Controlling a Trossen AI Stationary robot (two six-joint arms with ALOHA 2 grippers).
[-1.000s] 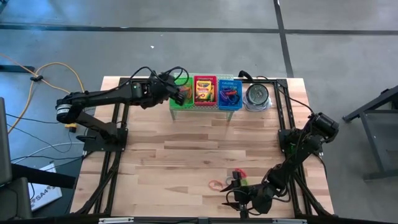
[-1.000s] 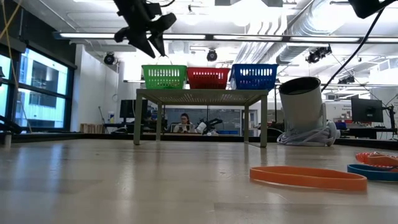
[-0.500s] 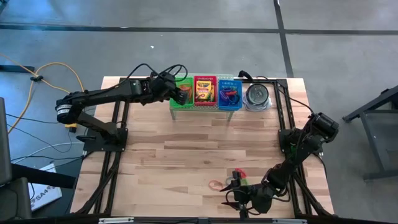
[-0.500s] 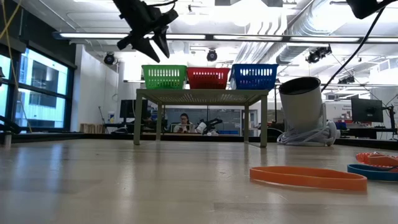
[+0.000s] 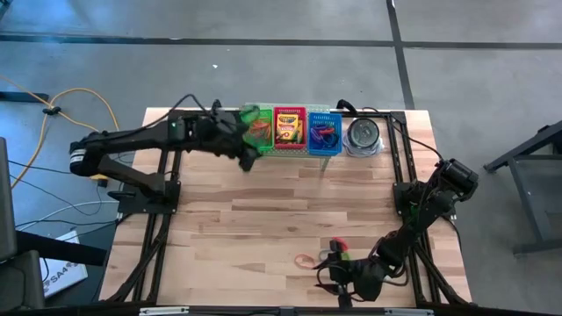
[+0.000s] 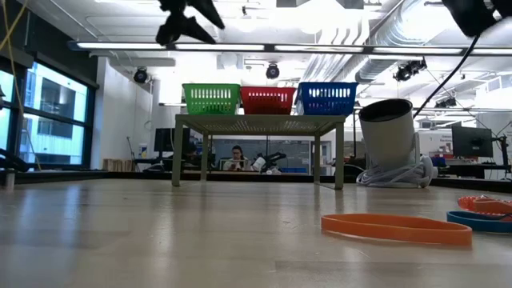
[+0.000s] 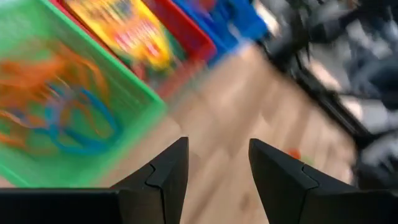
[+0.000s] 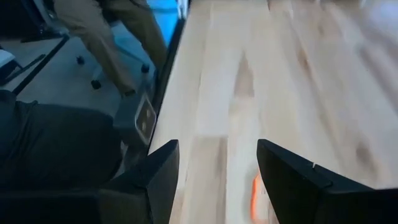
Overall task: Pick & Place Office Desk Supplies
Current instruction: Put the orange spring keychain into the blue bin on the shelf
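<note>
The left gripper (image 5: 249, 158), fingers apart and empty, is seen upper centre beside the green basket (image 5: 257, 128); rubber bands (image 5: 309, 261) lie lower centre, near the spread right gripper (image 5: 327, 274).

Crayon boxes (image 5: 287, 128) in basket; bands (image 5: 305, 262) loose.

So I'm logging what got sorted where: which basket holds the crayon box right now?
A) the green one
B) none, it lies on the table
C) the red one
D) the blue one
C: in the high view the yellow crayon box sits inside the red basket, the middle of the three, between the green basket and the blue basket.
</note>
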